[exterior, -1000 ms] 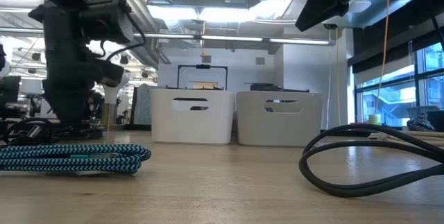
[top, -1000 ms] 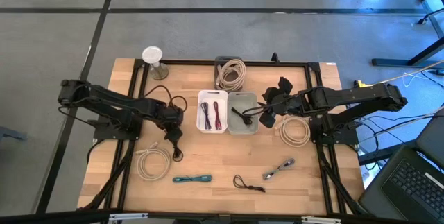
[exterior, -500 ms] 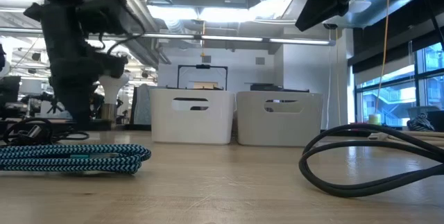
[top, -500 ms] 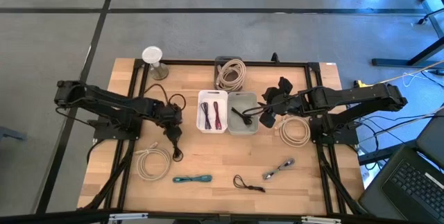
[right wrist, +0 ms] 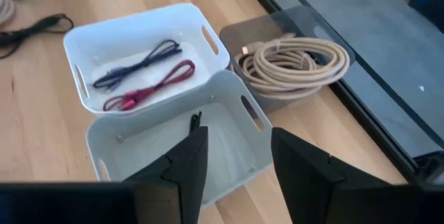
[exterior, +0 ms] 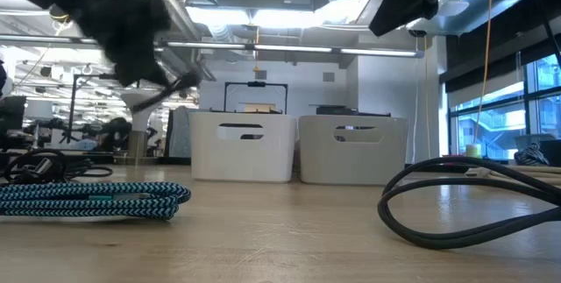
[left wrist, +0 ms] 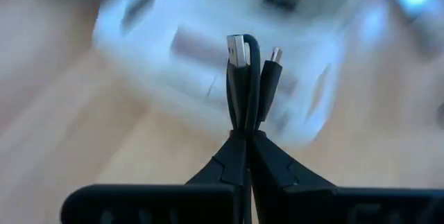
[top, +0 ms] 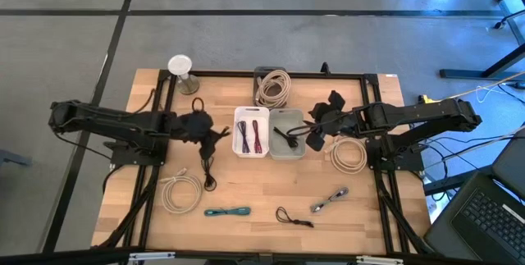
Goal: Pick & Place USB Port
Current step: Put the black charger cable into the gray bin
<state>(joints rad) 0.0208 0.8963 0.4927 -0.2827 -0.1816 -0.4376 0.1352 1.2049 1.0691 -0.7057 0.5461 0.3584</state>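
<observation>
My left gripper is shut on a black USB cable left of the white bin. In the left wrist view the cable's USB plug and a smaller plug stick out past the fingertips. The cable's tail is clear of the table. The white bin holds a red and a dark cable. My right gripper hovers open over the grey bin, which holds a black cable. My left gripper pinches a folded bunch of the black cable's strands between its two fingertips, just behind the two plugs. The fingers slant downward, pointing toward the bins from the table's left. The plug ends stand out beyond the fingers, lifted clear, and the tail is off the table too.
A tan coil lies on a dark tray at the far edge, with a white roll at the far left. A white coil, teal braided cable, small black cable and grey adapter lie near the front. Another white coil lies at the right.
My left gripper has shut on the black cable, risen from the table and tipped from pointing down to a slant toward the bins. The cable's plug end has come up clear with it, and its tail has come off the table too.
</observation>
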